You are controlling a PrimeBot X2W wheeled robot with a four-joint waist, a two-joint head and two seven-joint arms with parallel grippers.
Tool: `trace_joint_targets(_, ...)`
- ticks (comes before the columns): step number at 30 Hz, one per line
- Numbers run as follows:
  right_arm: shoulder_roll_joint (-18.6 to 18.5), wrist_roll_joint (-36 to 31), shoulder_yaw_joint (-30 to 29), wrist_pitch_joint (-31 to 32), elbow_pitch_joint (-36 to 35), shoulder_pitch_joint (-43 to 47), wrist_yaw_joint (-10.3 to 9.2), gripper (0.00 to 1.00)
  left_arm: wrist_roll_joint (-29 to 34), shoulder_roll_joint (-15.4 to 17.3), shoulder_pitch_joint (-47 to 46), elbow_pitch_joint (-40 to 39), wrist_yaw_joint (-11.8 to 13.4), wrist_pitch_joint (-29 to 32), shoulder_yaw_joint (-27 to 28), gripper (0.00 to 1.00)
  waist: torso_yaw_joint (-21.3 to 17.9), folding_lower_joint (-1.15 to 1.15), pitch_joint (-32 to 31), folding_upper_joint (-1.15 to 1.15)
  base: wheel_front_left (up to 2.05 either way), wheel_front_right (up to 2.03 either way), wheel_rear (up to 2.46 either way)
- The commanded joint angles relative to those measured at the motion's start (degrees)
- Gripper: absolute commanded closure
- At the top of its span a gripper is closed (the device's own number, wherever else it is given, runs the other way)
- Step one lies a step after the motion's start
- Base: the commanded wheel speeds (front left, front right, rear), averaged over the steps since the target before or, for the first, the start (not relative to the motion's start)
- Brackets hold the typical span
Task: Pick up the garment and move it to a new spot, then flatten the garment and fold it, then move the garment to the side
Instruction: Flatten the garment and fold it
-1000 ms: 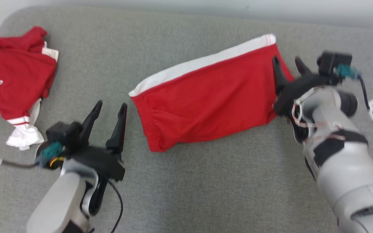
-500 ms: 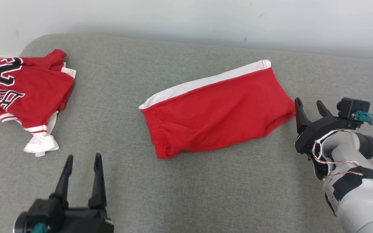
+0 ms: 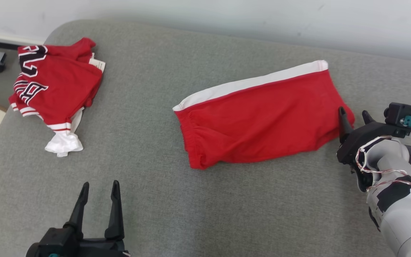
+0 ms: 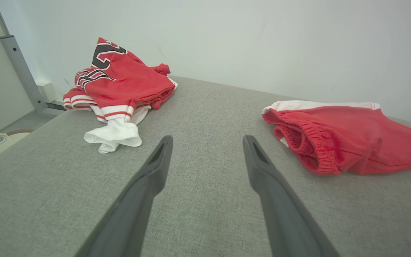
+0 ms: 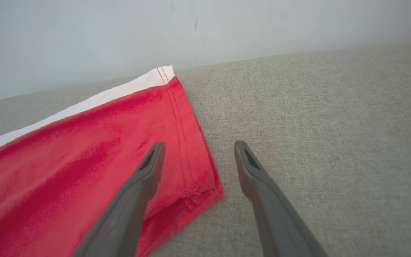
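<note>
Surface: one grey padded surface [image 3: 248, 207] with a rounded far-left corner, set against one plain pale wall [image 3: 227, 14].
Garments, count: two, both red and white, lying well apart.
Garment for the task: one pair of red shorts [image 3: 262, 117], folded flat, right of the surface's middle and set at a slant. A single white stripe runs along the far edge.
Shorts, left wrist view: the gathered waistband end [image 4: 348, 146] faces the left claw.
Shorts, right wrist view: the stitched hem corner [image 5: 66, 171] lies under the claw.
Other garment: one red jersey [image 3: 54, 85] with dark lettering and striped white trim, crumpled near the far-left corner [image 4: 120, 85].
Claws, count: two, each with two dark fingers.
Left claw: [image 3: 100, 184] spread wide with nothing between the fingers. It sits low at the near left over bare grey fabric [image 4: 208, 139], well apart from both garments.
Right claw: [image 3: 353, 111] also spread wide and holding nothing, at the shorts' right end. One finger is over the red hem and the other over grey surface [image 5: 199, 144]. Whether it touches the cloth cannot be told.
</note>
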Motion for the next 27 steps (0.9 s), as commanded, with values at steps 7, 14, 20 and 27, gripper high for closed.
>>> trace_joint_targets(7,-0.26,-2.61,-1.58,3.19,1.22,-0.59,-0.1,0.0,-2.06,-0.19,-1.51,1.1,0.08,-0.11,-0.79,0.0,1.93,0.0,2.37,0.0,0.0,0.0,0.0)
trace_joint_targets(14,1.25,-3.93,-3.22,2.29,1.32,0.45,-0.1,1.0,-1.88,-0.19,-0.73,1.86,0.49,-0.11,-0.3,0.0,0.52,0.0,0.55,0.0,0.0,0.0,0.0)
trace_joint_targets(20,3.22,-2.68,-3.17,-0.36,0.73,2.31,-0.1,1.0,-0.73,-0.16,0.79,2.7,-0.05,-0.11,0.75,0.0,-1.7,0.0,-3.35,0.0,0.0,0.0,0.0)
trace_joint_targets(27,3.69,1.36,-1.84,-1.0,-3.32,7.65,-0.1,1.0,0.44,-0.17,3.01,3.36,-0.6,-0.11,1.59,0.0,-4.21,0.0,-7.34,0.0,0.0,0.0,0.0)
